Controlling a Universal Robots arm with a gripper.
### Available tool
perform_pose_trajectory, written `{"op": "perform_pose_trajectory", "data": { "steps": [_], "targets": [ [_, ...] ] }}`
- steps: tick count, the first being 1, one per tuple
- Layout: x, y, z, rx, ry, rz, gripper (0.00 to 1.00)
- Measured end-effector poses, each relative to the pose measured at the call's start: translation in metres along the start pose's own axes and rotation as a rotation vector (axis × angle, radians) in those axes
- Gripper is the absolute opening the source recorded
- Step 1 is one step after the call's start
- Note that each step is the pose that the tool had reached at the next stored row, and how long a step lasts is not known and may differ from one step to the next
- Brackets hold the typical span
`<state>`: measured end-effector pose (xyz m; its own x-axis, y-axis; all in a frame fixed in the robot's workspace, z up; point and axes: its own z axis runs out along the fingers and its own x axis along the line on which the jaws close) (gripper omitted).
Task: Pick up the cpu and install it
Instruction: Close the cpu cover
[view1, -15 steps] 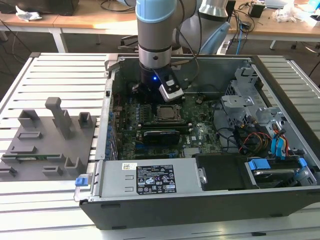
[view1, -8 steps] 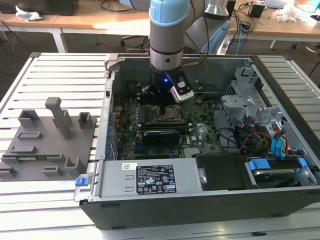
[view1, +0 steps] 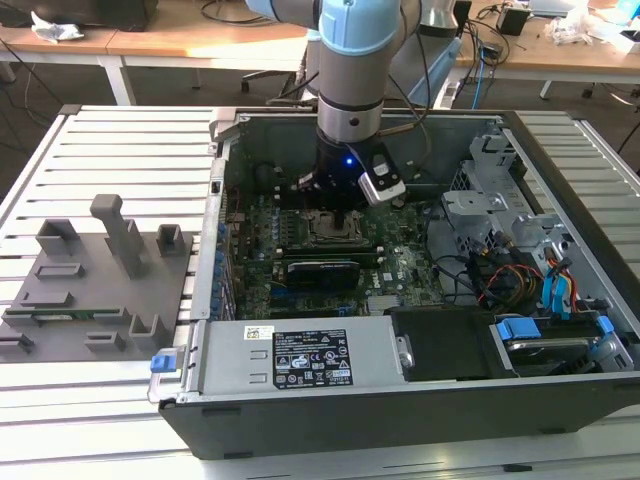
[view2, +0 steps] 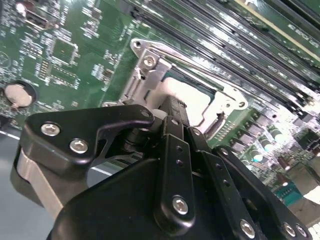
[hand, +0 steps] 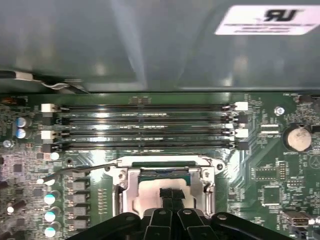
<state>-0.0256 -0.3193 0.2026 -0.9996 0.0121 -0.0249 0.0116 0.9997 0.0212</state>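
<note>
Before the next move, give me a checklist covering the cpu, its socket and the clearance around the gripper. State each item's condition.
1. Gripper over the socket frame: ok. It hangs directly above the opening in both wrist views.
2. Cpu inside the frame opening: ok. Its pale top shows beneath the gripper.
3. Cpu lying flat and fully seated: cannot tell. The gripper hides its middle.
4. Socket lever latched: cannot tell.
5. Memory slots clear of the gripper: ok. They lie beside the socket, apart from the gripper.
6. Expansion card clear of the gripper: ok in the exterior view.
</note>
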Motion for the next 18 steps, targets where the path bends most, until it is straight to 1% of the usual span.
{"op": "perform_pose_trajectory", "data": {
  "steps": [2,4,5,7,9,11,14,15,17,18],
  "targets": [
    [-0.0001,0.0,-0.0004,0.0001,0.0002,0.0,0.11],
    [-0.0005,0.0006,-0.0032,-0.0028,-0.0014,0.0,0.11],
    [-0.0004,0.0004,-0.0055,-0.001,-0.0003,0.0,0.11],
    [-0.0005,0.0003,-0.0115,-0.0002,0.0001,0.0,0.11],
    [-0.0007,0.0005,-0.0204,-0.0001,0.0001,0.0,0.11],
    [-0.0007,0.0006,-0.0243,-0.0001,0.0,0.0,0.11],
    [0.0003,0.0006,-0.0247,-0.0003,-0.0011,0.0,0.11],
    [0.0016,0.0006,-0.0248,-0.0002,-0.0015,0.0,0.11],
    [0.0062,0.0005,-0.0247,-0.0002,-0.0026,0.0,0.11],
    [0.0063,0.0005,-0.0249,-0.0001,-0.0026,0.0,0.11]
  ]
}}
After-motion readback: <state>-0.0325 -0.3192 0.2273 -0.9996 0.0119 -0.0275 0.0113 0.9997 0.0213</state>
